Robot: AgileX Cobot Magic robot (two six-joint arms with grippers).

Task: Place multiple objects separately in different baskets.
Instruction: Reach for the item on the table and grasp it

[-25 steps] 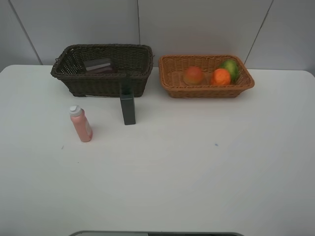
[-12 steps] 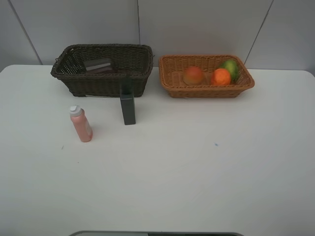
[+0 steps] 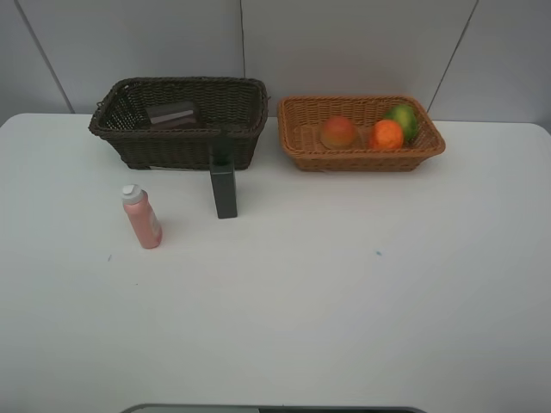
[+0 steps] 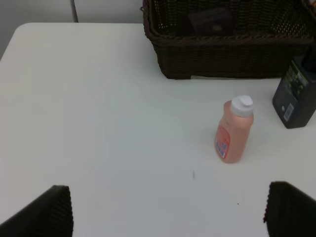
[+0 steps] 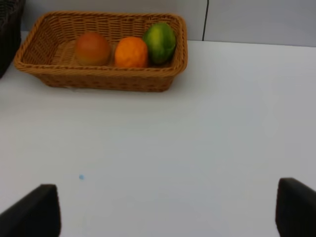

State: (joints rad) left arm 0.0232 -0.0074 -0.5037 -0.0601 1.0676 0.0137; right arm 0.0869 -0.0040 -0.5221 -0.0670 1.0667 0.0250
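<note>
Exterior high view: neither of my arms shows; everything sits on a white table (image 3: pixel 327 292).
left gripper (image 4: pixel 168 212): my jaws stand wide apart with nothing between them, over bare table short of the pink bottle.
pink bottle (image 3: pixel 141 217): upright on the table, in front of the dark basket's left end, well apart from it.
dark basket (image 3: pixel 176 151): back left; a dark cylinder (image 3: pixel 172 114) lies inside.
dark bottle (image 3: pixel 224 188): upright just before the dark basket's front wall, towards its right end; touching or not, I cannot tell.
tan basket (image 3: pixel 362 159): just right of the dark basket; holds a red-orange fruit (image 3: pixel 338 132), then an orange (image 3: pixel 386 134) against a green fruit (image 3: pixel 401 120).
right gripper (image 5: pixel 165 207): jaws wide apart, empty, over bare table short of the tan basket.
</note>
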